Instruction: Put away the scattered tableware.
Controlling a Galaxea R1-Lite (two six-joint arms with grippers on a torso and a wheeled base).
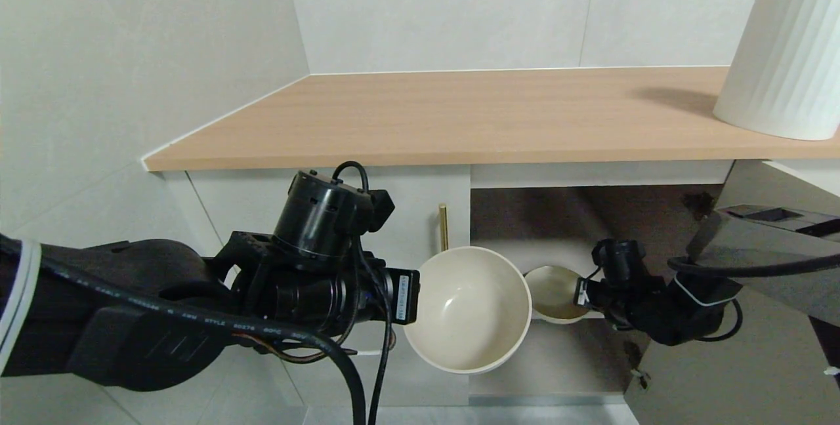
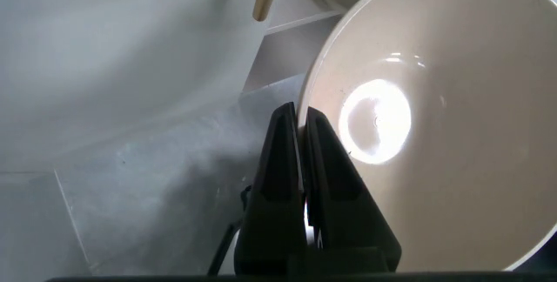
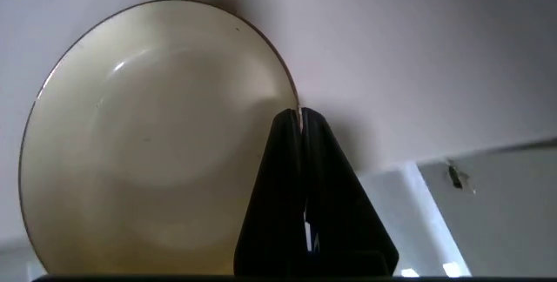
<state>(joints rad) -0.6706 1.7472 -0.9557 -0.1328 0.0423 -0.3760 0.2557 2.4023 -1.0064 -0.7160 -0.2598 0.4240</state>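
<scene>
1. The left hand is closed almost completely, its two dark fingers pinching the rim of the large bowl, one finger inside the wall and one outside.
2. The right hand is likewise nearly closed, clamped on the rim of the small bowl.
3. A white sticker on the left hand carries print too small to read.
4. The large bowl is deep, plain cream and glossy, with a bright glint at its bottom. It is held in the air below the front edge of the surface, before the cabinet, beside the brass handle of the closed door.
5. The small bowl is shallower, cream with a thin dark rim. It is inside the open cabinet compartment, just beyond the large bowl; whether it rests on the compartment's floor I cannot tell.
6. The cabinet door stands open at the right.
7. A white ribbed shade stands at the surface's right edge.
</scene>
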